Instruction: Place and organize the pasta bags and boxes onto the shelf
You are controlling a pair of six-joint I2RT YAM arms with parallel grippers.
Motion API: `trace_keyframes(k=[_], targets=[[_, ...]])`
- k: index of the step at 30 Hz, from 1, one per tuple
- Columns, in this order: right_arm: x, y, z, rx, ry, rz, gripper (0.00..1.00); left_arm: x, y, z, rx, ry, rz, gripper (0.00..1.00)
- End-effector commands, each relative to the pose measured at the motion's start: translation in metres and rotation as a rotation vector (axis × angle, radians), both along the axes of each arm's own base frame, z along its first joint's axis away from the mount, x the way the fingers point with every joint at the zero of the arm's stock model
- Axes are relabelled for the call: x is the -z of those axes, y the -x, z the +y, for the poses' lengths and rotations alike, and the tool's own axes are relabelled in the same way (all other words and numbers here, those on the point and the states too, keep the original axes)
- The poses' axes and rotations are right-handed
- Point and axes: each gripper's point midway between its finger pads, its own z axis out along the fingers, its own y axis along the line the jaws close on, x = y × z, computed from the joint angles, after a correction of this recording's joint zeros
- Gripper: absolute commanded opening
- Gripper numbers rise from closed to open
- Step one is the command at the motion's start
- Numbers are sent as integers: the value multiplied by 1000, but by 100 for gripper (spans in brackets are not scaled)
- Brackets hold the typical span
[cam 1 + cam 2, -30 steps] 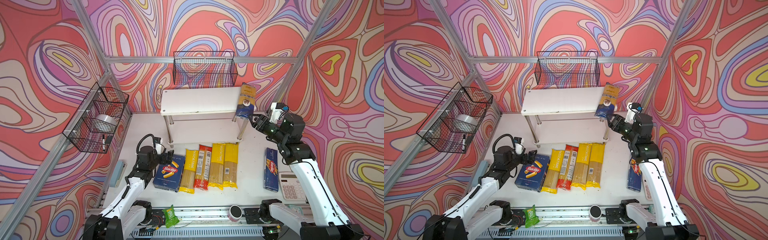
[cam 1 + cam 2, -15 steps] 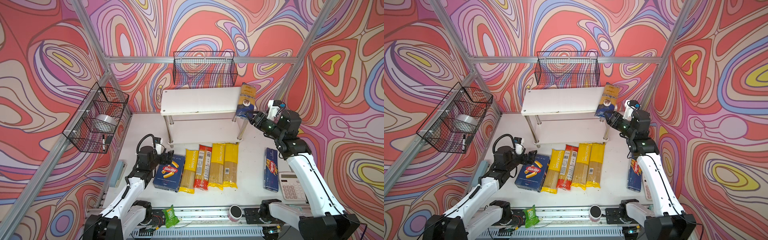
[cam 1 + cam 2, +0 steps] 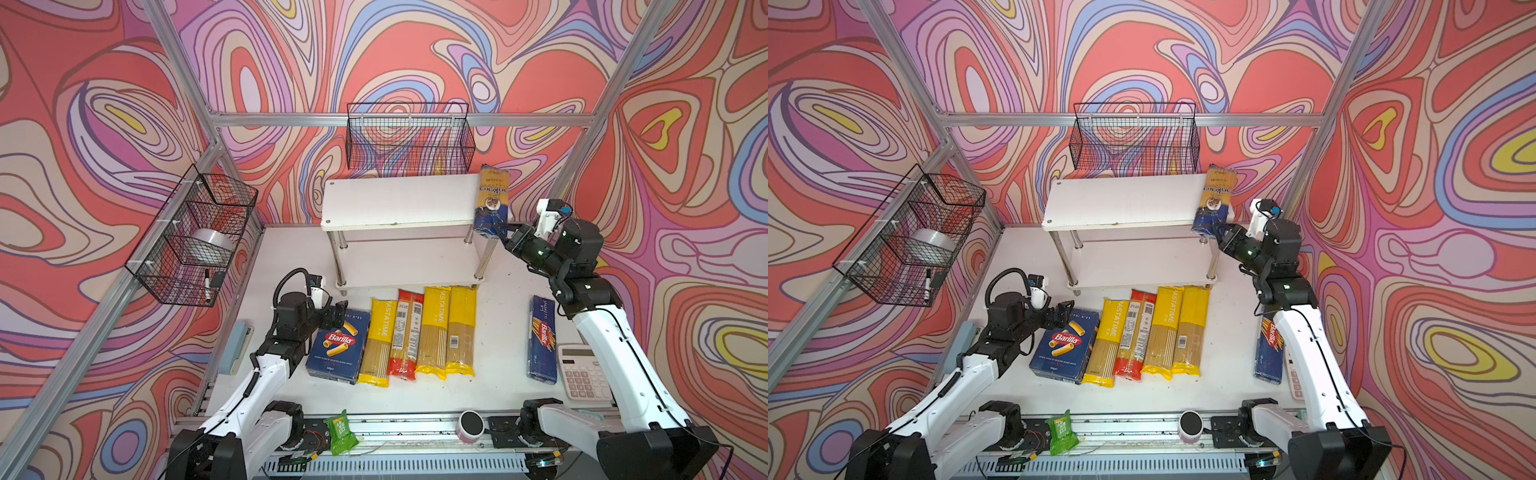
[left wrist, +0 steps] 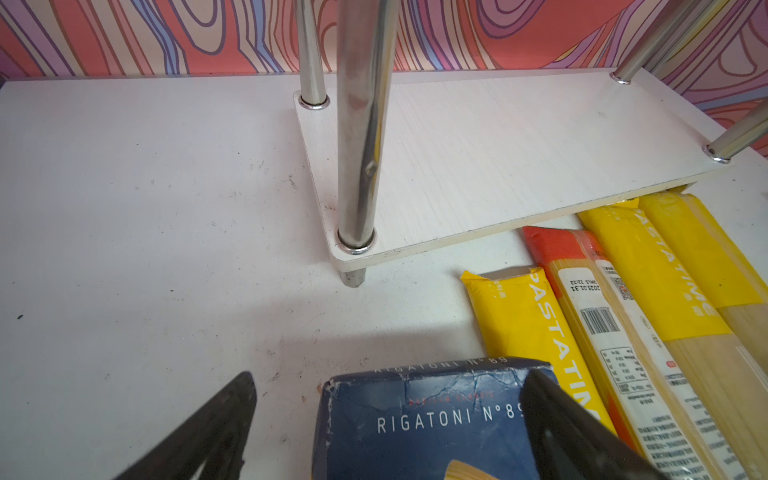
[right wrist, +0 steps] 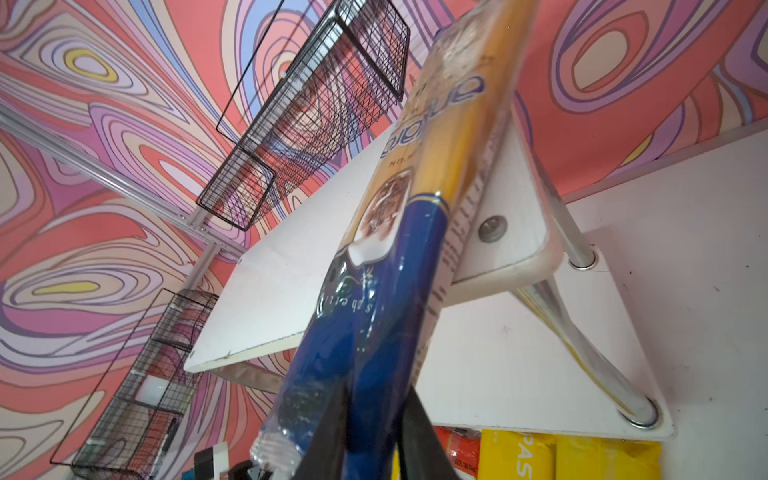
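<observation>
One blue bag [image 3: 492,203] half on shelf [image 3: 395,199] top, right claw [image 3: 502,235] pinching its end; six packs [image 3: 428,332] lie on counter [image 3: 498,332]; left claw [image 3: 334,316] gapes, holding nothing.

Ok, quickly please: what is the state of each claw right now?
Left claw: open, holding nothing, at the far end of the rigatoni box.
Right claw: closed on the lower end of the dark blue bag.
</observation>
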Motion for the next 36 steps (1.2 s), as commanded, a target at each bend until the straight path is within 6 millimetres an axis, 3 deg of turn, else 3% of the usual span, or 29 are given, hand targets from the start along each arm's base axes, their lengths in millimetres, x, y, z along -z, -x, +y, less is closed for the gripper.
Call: trace_keyframes(k=[1, 3, 9, 12, 19, 27, 36], targets=[[0, 8, 3, -25, 56, 19, 6, 2, 1, 2, -4, -6, 8, 100], [3, 12, -1, -13, 104, 50, 0, 2, 1, 2, -4, -8, 9, 100], [8, 9, -4, -9, 139, 105, 0, 2, 1, 1, -3, -5, 10, 100], [7, 1, 1, -29, 119, 99, 17, 1, 2, 2, -3, -7, 3, 100], [-5, -13, 3, -37, 121, 73, 36, 1, 3, 3, -11, -7, -2, 100], [-10, 11, -24, 86, 251, 88, 45, 0, 4, 2, -7, -7, -4, 100], [19, 37, -56, 244, 333, 164, 49, 0, 4, 2, -4, -4, -8, 100]])
